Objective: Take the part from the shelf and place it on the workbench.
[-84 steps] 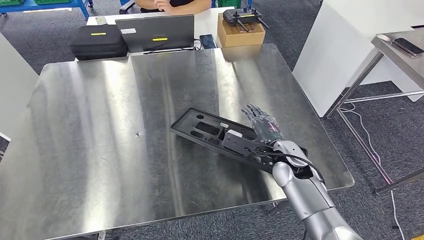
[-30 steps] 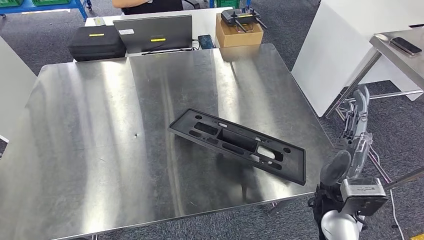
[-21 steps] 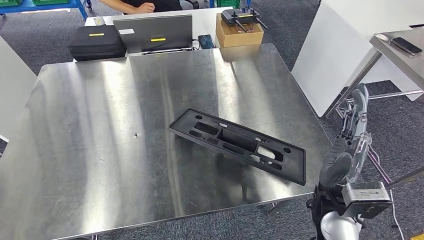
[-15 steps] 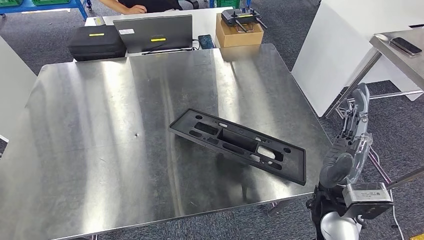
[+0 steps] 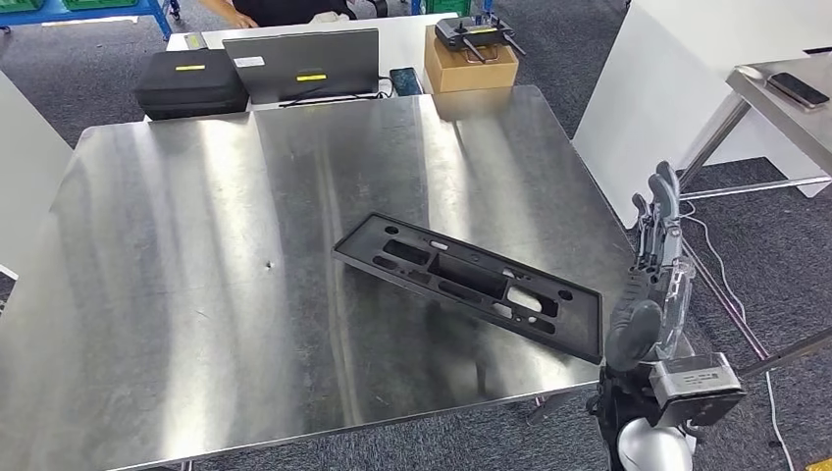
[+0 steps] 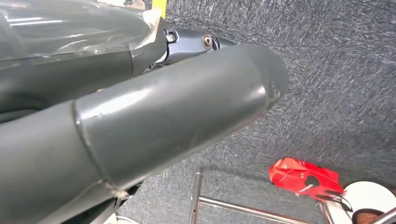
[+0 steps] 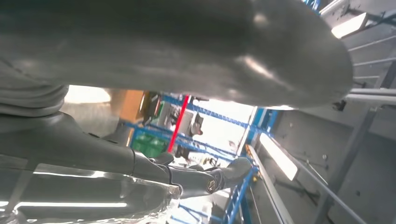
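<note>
Now you're looking down on a brushed steel workbench [image 5: 196, 294] standing on dark grey carpet [image 5: 765, 255]. The black plastic part [image 5: 469, 285] lies flat on it, running diagonally toward the near right corner, with its cut-outs facing up and nothing touching it.

Off that corner, your right hand [image 5: 655, 265] is raised beside the table edge, fingers [image 5: 663, 201] straight, spread and pointing up, thumb apart; it holds nothing and stands clear of the part. Your left hand [image 6: 140, 121] hangs over the carpet in its wrist view, where the thumb [image 6: 187, 107] crosses the foreground, and that hand is open. A red object [image 6: 306, 179] lies on the floor there, beside a metal rail [image 6: 243, 207].

Beyond the far edge, a white desk [image 5: 407, 39] carries a black case [image 5: 191, 81], a grey laptop [image 5: 302, 64], a phone [image 5: 405, 79], and a cardboard box [image 5: 471, 62]. You can't see inside the box; a black controller [image 5: 476, 32] sits on top. A person [image 5: 280, 10] sits behind that desk. To the right, a white panel [image 5: 687, 88] stands next to a second steel table [image 5: 775, 103] with a phone [image 5: 797, 90] on it.
</note>
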You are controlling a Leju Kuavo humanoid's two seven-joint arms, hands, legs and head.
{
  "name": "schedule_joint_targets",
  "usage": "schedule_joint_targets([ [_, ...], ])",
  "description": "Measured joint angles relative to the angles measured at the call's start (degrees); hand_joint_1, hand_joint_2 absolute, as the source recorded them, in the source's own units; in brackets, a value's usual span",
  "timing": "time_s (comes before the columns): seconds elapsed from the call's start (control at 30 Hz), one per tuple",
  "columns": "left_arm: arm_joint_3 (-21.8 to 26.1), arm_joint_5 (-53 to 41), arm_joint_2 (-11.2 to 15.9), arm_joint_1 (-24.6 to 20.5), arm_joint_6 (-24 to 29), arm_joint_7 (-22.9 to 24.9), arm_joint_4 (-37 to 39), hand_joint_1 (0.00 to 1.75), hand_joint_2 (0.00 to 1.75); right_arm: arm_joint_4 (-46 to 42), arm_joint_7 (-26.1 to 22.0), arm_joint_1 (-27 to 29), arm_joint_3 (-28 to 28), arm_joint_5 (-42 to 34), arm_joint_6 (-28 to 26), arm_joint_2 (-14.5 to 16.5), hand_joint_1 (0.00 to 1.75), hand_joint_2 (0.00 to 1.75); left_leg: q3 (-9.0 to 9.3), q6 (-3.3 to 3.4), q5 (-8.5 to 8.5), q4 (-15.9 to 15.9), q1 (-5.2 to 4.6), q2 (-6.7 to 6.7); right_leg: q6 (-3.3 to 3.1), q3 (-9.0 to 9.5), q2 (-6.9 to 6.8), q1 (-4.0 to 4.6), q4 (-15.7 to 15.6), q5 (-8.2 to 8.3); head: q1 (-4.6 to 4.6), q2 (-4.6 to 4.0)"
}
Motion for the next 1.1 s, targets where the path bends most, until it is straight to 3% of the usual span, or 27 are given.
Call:
schedule_joint_targets([
  [0.1,1.91,0.08,-0.56,0.22,-1.22,1.01,-0.42,0.0,0.0,0.14,0.58,-0.27,0.21,-2.06,1.46,0.38,0.0,0.0,0.36,0.81,0.85,-0.78,0.58,0.28,0.26,-0.93,0.01,0.18,2.03,-1.33,0.12,0.0],
  [0.2,3.87,0.49,-0.93,0.44,-2.81,1.24,-0.49,0.0,0.0,0.66,0.92,-0.57,0.25,-3.17,2.42,0.61,0.0,0.0,0.38,1.11,1.11,-1.03,0.87,0.59,0.08,-5.29,-0.05,-0.24,12.53,-6.21,0.49,0.0],
  [0.27,4.92,0.07,-1.14,0.62,-3.6,1.4,-0.49,0.0,0.0,1.08,0.99,-0.52,0.25,-3.45,2.74,0.67,0.0,0.0,0.32,1.06,1.1,-0.98,0.91,0.68,0.67,-7.04,-0.09,-0.72,17.27,-7.56,0.51,0.0],
  [0.3,5.31,-0.19,-1.19,0.69,-3.98,1.49,-0.49,0.0,0.0,1.24,0.99,-0.47,0.25,-3.59,2.84,0.68,0.0,0.0,0.32,0.99,1.08,-0.94,0.98,0.69,1.23,-6.38,-0.15,-0.97,16.42,-6.92,0.52,0.0],
  [0.37,6.09,-0.53,-1.3,0.76,-4.96,1.6,-0.49,0.0,0.0,1.44,1.0,-0.39,0.25,-3.82,2.95,0.7,0.0,0.0,0.33,0.59,0.94,-0.72,1.15,0.64,2.35,-2.29,-0.51,-1.49,8.84,-4.08,0.56,0.0],
  [0.43,6.76,-1.35,-1.39,0.78,-5.31,1.54,-0.48,0.0,0.0,1.58,0.95,-0.17,0.24,-4.01,3.01,0.79,0.0,0.0,0.17,-0.2,0.86,-0.45,1.15,0.54,2.51,1.41,-0.71,-1.35,2.15,-2.28,0.62,0.0],
  [0.5,7.35,-1.87,-1.51,0.79,-5.31,1.22,-0.48,0.0,0.0,1.66,0.81,0.26,0.21,-4.31,3.2,0.92,0.0,0.0,-0.03,-1.02,1.05,-0.4,1.1,0.45,1.99,2.07,-0.57,-0.78,0.73,-2.09,0.63,0.0],
  [0.57,8.1,-2.03,-1.65,0.81,-5.64,0.96,-0.48,0.0,0.0,1.68,0.55,0.68,0.18,-4.54,3.68,1.12,0.0,0.0,-0.22,-1.74,0.83,-0.22,1.24,0.41,1.25,1.82,-0.57,-1.14,0.28,-1.76,0.63,0.0],
  [0.63,8.65,-2.83,-1.74,0.84,-5.54,0.95,-0.49,0.0,0.0,1.68,0.26,1.05,0.15,-4.63,4.12,1.42,0.0,0.0,-1.45,-2.28,-1.96,2.77,1.44,0.37,-0.03,1.65,-0.67,-1.65,-0.18,-1.22,0.57,0.0],
  [0.7,9.3,-3.41,-1.84,0.93,-5.11,0.99,-0.49,0.0,0.0,1.69,0.12,1.54,0.11,-4.78,4.54,1.68,0.0,0.0,-4.2,-2.65,-6.7,9.96,1.6,0.37,-1.01,1.14,-0.8,-1.45,-0.22,-0.79,0.52,0.0],
  [0.73,9.69,-3.58,-1.87,1.0,-4.88,1.04,-0.49,0.0,0.0,1.72,0.1,1.84,0.09,-4.84,4.76,1.74,0.0,0.0,-5.44,-2.82,-8.37,13.46,1.66,0.37,-1.18,0.86,-0.84,-1.31,-0.2,-0.6,0.53,0.0],
  [0.77,10.07,-3.84,-1.9,1.08,-4.74,1.11,-0.5,0.0,0.0,1.75,0.08,2.13,0.07,-4.88,4.95,1.77,0.0,0.0,-5.98,-2.96,-8.95,15.48,1.74,0.38,-1.24,0.58,-0.87,-1.22,-0.17,-0.39,0.53,0.0],
  [0.8,10.37,-4.17,-1.93,1.16,-4.62,1.19,-0.53,0.0,0.0,1.79,0.05,2.39,0.07,-4.9,5.06,1.78,0.0,0.0,-5.43,-3.06,-8.32,15.31,1.85,0.39,-1.2,0.33,-0.87,-1.21,-0.11,-0.18,0.53,0.0],
  [0.83,10.62,-4.52,-1.96,1.2,-4.53,1.24,-0.58,0.0,0.0,1.81,0.03,2.63,0.05,-4.9,5.13,1.8,0.0,0.0,-3.75,-3.16,-6.74,12.84,2.01,0.39,-1.08,0.11,-0.84,-1.27,0.01,0.0,0.52,0.0],
  [0.93,11.34,-5.17,-2.13,1.22,-4.54,1.28,-0.89,0.0,0.0,1.79,-0.07,3.11,-0.02,-4.95,5.41,2.01,0.0,0.0,2.88,-3.25,-2.61,1.78,2.33,0.04,-0.44,-0.61,-0.73,-1.17,0.67,0.51,0.51,0.0],
  [1.0,11.89,-5.64,-2.28,1.24,-4.56,1.46,-1.01,0.0,0.0,1.76,-0.14,3.31,-0.08,-4.97,5.75,2.16,0.0,0.0,3.56,-2.79,-2.29,-0.18,2.02,-0.31,0.4,-0.97,-0.63,-0.85,0.81,1.07,0.59,0.0],
  [1.07,12.31,-6.04,-2.44,1.27,-4.58,1.65,-1.08,0.0,0.0,1.75,-0.18,3.58,-0.17,-4.98,5.97,2.27,0.0,0.0,2.83,-1.81,-1.62,-0.26,1.78,-0.21,1.34,-1.33,-0.56,-0.75,0.83,1.44,0.64,0.0],
  [1.1,12.41,-6.14,-2.54,1.27,-4.58,1.69,-1.16,0.0,0.0,1.75,-0.17,3.73,-0.23,-4.98,5.97,2.29,0.0,0.0,2.45,-1.15,-1.14,-0.35,1.69,-0.08,1.52,-1.91,-0.55,-0.84,1.52,0.71,0.68,0.0],
])
